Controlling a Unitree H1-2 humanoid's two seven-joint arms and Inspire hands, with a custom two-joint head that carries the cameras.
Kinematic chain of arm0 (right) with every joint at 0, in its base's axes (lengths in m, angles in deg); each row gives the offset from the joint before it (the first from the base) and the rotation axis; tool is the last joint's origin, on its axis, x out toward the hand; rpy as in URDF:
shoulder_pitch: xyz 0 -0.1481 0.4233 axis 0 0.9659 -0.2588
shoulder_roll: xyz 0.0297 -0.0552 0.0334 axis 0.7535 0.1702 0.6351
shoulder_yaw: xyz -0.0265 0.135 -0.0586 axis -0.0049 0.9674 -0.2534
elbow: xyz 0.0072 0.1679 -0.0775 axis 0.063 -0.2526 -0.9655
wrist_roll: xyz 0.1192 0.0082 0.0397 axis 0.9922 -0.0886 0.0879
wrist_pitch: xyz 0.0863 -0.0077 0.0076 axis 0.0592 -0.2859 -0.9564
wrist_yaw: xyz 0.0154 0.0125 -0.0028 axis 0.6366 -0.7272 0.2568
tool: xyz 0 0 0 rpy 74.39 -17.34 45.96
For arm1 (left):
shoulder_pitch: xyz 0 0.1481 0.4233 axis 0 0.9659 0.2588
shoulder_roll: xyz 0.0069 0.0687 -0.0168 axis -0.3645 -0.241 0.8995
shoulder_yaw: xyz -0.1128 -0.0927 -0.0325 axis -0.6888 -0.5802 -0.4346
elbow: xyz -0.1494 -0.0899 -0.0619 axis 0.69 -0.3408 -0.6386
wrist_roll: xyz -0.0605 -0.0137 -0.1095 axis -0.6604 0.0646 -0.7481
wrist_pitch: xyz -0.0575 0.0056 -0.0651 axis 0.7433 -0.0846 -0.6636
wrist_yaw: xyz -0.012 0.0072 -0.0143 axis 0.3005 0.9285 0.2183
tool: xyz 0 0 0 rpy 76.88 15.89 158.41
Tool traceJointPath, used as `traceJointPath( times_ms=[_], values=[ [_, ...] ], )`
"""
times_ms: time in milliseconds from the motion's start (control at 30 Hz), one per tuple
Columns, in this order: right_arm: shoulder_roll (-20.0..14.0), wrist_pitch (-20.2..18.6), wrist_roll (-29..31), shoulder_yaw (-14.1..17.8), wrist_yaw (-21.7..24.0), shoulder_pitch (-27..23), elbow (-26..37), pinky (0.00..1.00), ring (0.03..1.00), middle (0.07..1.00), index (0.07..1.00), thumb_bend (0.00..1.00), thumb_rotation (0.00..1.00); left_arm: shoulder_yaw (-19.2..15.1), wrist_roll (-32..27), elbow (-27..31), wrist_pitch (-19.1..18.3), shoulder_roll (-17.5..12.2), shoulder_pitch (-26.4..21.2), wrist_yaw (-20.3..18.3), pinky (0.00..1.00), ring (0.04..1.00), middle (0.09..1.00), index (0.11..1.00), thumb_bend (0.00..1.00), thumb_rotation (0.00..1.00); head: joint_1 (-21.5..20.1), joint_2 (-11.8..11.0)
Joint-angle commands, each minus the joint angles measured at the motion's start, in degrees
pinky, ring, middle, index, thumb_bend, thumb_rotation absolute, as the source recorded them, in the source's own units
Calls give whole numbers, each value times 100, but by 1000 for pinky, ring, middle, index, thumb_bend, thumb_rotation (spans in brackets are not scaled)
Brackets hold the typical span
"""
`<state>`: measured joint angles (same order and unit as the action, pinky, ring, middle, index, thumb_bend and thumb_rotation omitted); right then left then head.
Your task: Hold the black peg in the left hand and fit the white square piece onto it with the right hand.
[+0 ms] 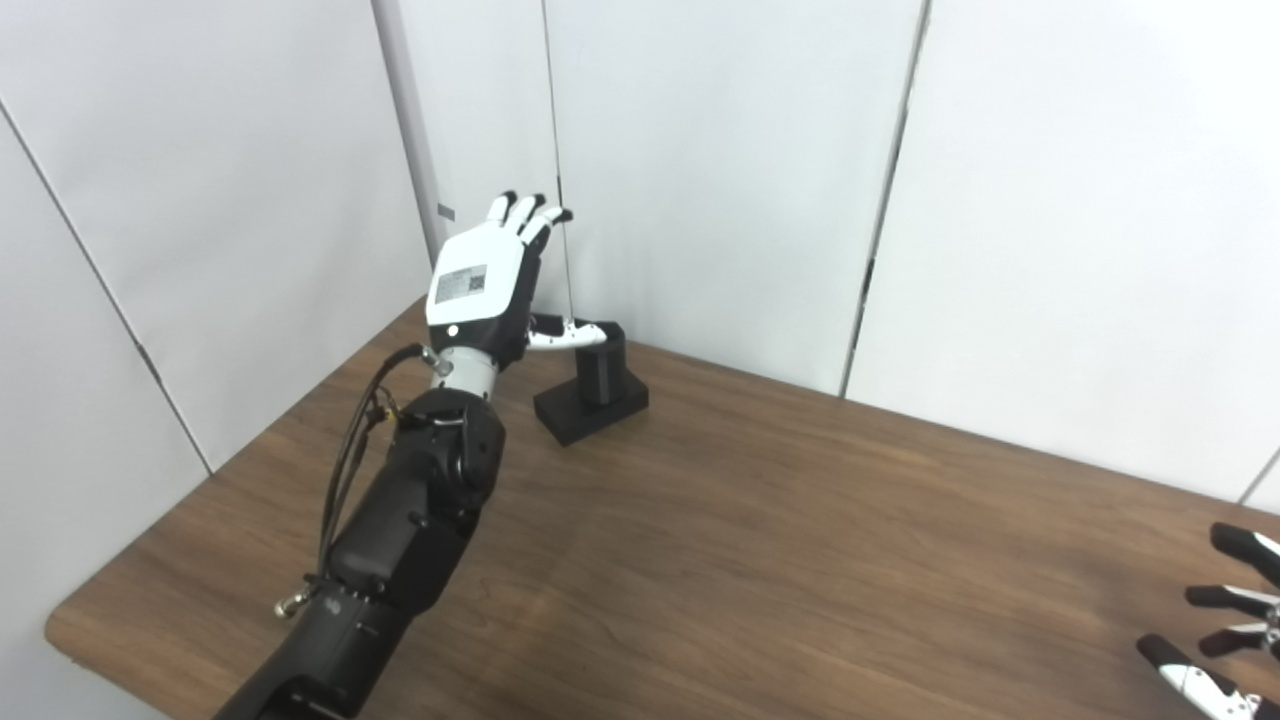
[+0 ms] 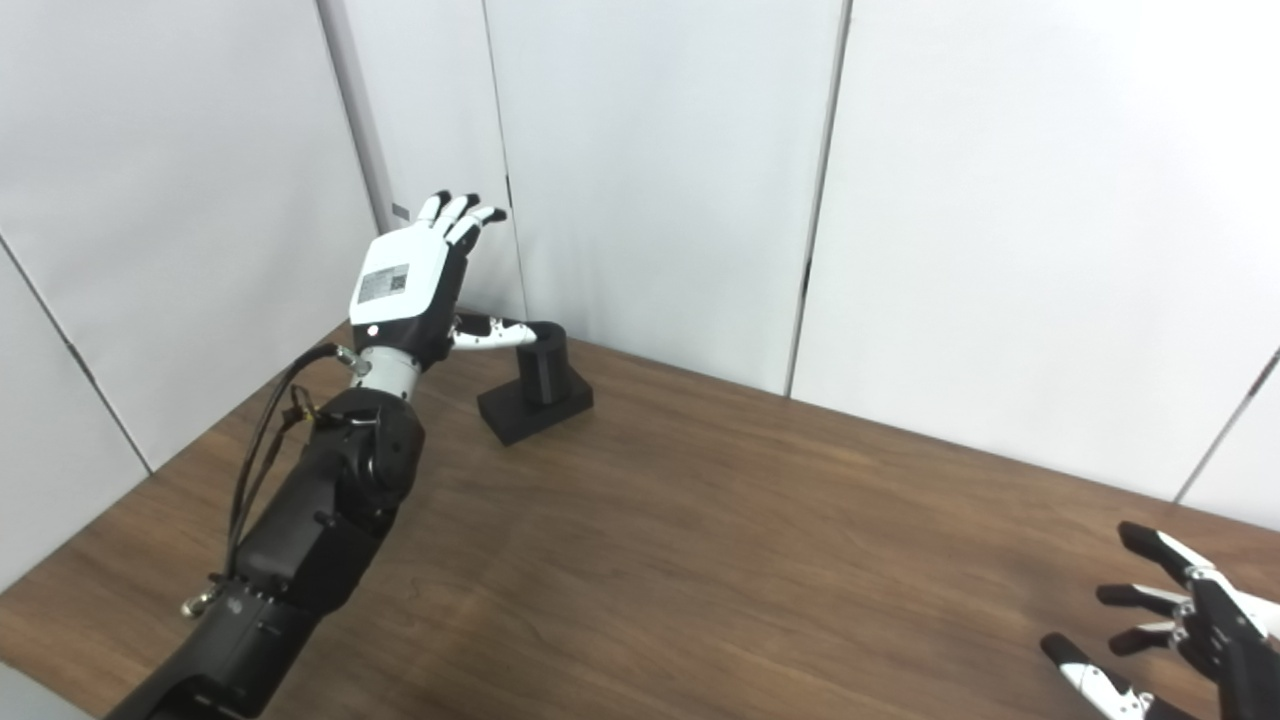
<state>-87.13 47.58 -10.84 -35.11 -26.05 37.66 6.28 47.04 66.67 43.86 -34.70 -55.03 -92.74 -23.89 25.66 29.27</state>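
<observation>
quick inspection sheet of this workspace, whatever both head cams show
surface: brown wood-grain table, bare over most of its top
job's things: black peg upright on its black base at the far left; white square piece nothing seen
clutter: nothing seen
hands: left hand open, fingers spread upward, thumb tip at the peg's top, no grasp closed; right hand open, holding nothing, at the near right edge
cables: black cables looped along the left forearm
surroundings: white wall panels with dark seams behind the table
</observation>
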Motion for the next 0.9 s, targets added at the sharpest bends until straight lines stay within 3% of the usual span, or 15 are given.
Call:
traceJointPath(
  times_ms=[0, 233, 467, 867],
  values=[
    [-38, 20, 35, 54, -1, -140, 266, 427, 638, 816, 782, 470, 0, 68, 293, -16, -286, -214, -346, -29, 880, 999, 981, 861, 1000, 598, -6, 5],
    [-47, 6, -16, 37, -9, -153, 274, 421, 631, 808, 784, 458, 0, 448, 622, -310, -810, -320, -480, -362, 873, 990, 991, 833, 1000, 723, 18, 41],
    [-49, -40, 16, 26, 25, -147, 331, 425, 640, 815, 792, 428, 0, 691, 666, -745, -887, -380, -499, -393, 955, 1000, 1000, 839, 1000, 786, 7, 84],
    [-49, -89, 88, 19, 113, -112, 442, 416, 660, 838, 807, 374, 0, 949, 775, -934, -969, -513, -600, -972, 927, 1000, 1000, 865, 1000, 821, -7, 153]
  ],
)
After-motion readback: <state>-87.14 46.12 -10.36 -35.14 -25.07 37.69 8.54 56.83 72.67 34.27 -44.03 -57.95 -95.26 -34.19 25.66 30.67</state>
